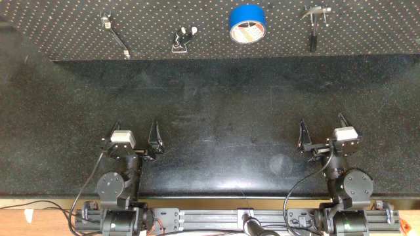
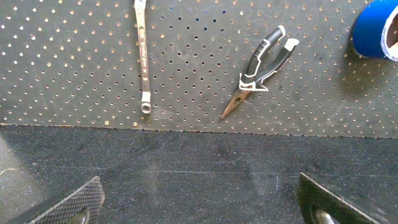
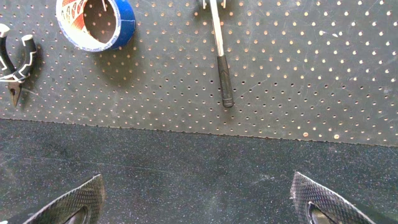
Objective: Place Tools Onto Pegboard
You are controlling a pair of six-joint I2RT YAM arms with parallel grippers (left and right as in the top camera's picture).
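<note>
tools all on pegboard (image 1: 59, 26), looks done
wrench (image 1: 116, 36), pliers (image 1: 184, 38), tape roll (image 1: 247, 24), hammer (image 1: 315, 26) hang there; we see left gripper (image 1: 134, 131), right gripper (image 1: 322, 128) wide open, empty over bench (image 1: 216, 98): nothing left to pick.

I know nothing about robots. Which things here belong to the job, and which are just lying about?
Belongs to the job:
- pegboard
- wrench, hung
- pliers, hung
- blue tape roll, hung
- hammer, hung
- left pincer and right pincer, both open, holding nothing

Just there:
- black worktop below the board
</note>
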